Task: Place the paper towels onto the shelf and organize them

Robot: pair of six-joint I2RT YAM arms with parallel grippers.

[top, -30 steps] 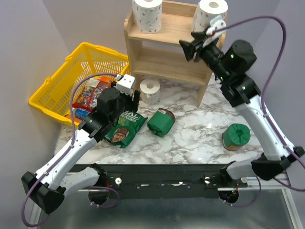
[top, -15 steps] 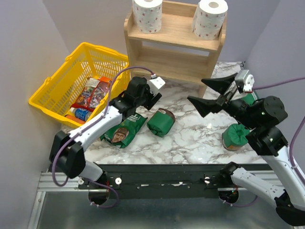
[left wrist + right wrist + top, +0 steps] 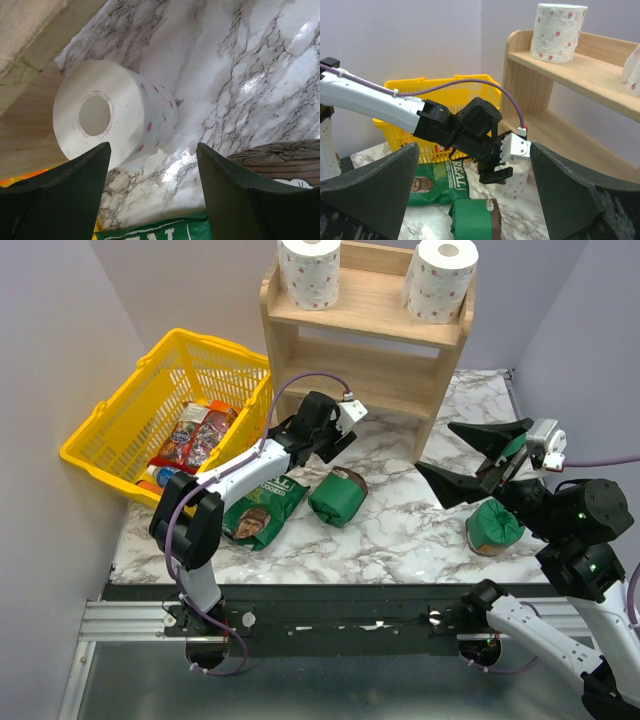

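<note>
Two paper towels, white rolls with pink dots, stand on the top tier of the wooden shelf (image 3: 370, 310), one at the left (image 3: 309, 270) and one at the right (image 3: 440, 278). A third roll (image 3: 110, 115) stands upright on the marble table beside the shelf's foot. My left gripper (image 3: 152, 147) is open, and that roll lies just past its fingertips. In the top view the left gripper (image 3: 338, 440) hides this roll. The right wrist view shows the roll (image 3: 517, 182) below the left gripper (image 3: 502, 175). My right gripper (image 3: 432, 447) hangs wide open and empty to the right of the shelf.
A yellow basket (image 3: 110, 400) with snack packs sits left of the shelf. On the table lie a green chip bag (image 3: 262, 508), a dark green wrapped package (image 3: 338, 496) and another green package (image 3: 495, 525) below the right gripper.
The right gripper opened wide and drew back down from the shelf's top tier, leaving the right roll there. The left arm stretched forward to the roll on the table.
</note>
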